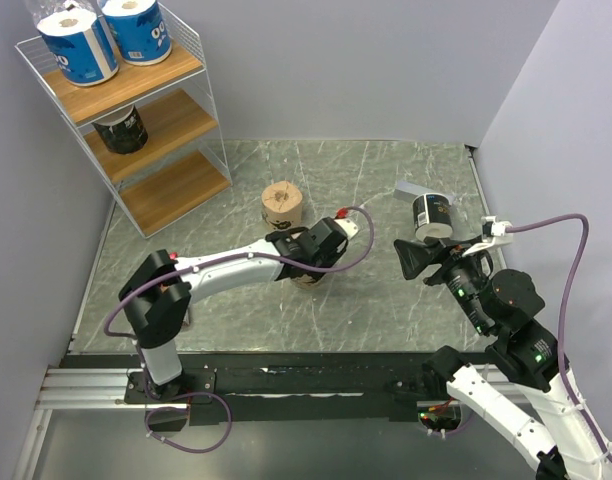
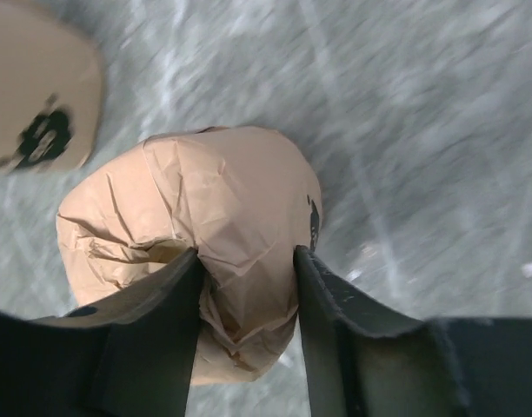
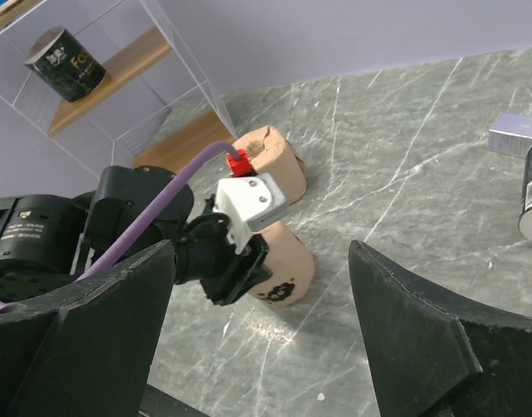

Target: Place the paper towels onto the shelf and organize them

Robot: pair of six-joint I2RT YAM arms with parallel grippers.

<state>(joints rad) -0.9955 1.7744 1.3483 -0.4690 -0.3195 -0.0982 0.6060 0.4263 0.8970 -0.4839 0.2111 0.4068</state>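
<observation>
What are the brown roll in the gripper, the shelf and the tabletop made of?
The tan roll: matte brown kraft-like paper wrap, creased and crumpled at its end. The shelf: thin white wire frame, probably painted metal, with light boards that look like wood or wood veneer. The tabletop: smooth grey-green surface with white veins, marble-like; real stone or a printed sheet, I cannot tell.
</observation>
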